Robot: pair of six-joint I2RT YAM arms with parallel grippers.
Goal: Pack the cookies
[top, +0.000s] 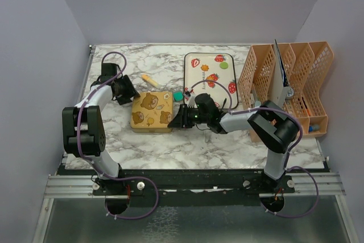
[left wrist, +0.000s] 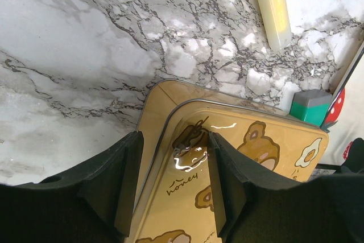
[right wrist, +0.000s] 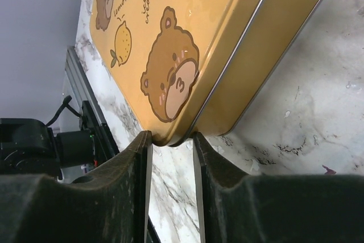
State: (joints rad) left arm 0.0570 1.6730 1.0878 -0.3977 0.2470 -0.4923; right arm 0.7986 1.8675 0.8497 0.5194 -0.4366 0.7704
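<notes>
Small round orange and green toy cookies (top: 204,66) wait on the white strawberry-print tray (top: 188,72); the half-open left pincer (left wrist: 173,140) should clamp the base of the closed yellow bear-print tin (top: 151,112) while the right pincer (right wrist: 170,140), narrowed round a corner, grip unclear, lifts only the lid

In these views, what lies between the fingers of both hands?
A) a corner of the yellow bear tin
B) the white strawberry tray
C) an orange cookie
A: in the wrist views the left hand and the right hand each straddle a corner of the yellow bear tin.
</notes>
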